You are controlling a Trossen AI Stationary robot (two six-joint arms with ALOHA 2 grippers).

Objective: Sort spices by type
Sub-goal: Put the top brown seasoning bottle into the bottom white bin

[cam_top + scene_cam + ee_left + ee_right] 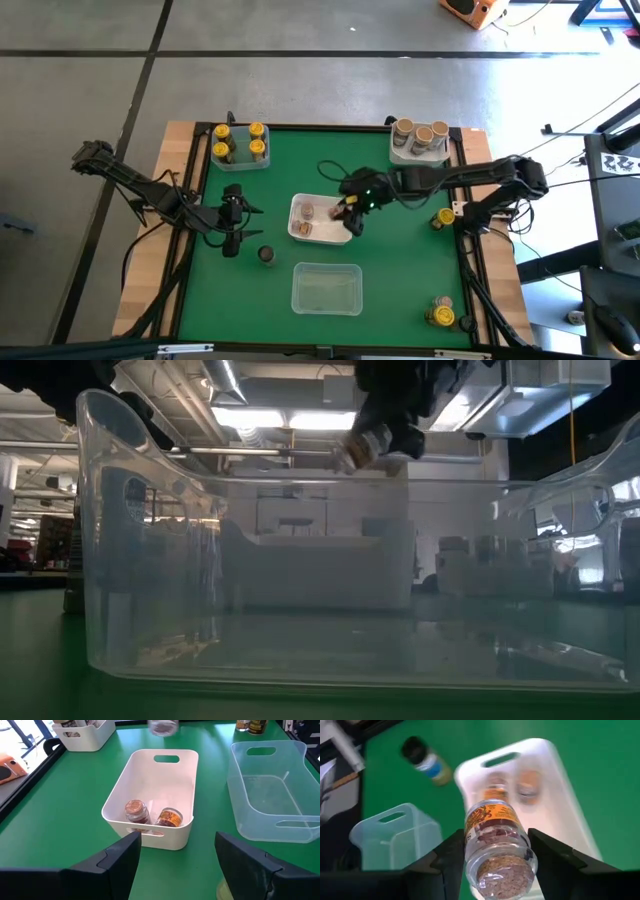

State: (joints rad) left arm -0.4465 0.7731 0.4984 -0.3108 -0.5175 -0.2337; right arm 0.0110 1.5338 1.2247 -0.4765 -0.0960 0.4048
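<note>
- A clear plastic bin (150, 560) fills nearly the whole frame, its near wall right before the lens; its rim curves up at the upper left and again at the right edge
- At the top centre a dark gripper (385, 435) comes down from above, closed around a small spice jar (362, 448); the jar is tilted and held above the bin's rim
- Through the clear walls, a blurred white bin (320, 570) shows at mid-frame
- A strip of green table (40, 660) lies along the lower left

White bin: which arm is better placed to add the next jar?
Right. Its gripper already holds a spice jar above the white bin; the left gripper waits open, empty.
</note>
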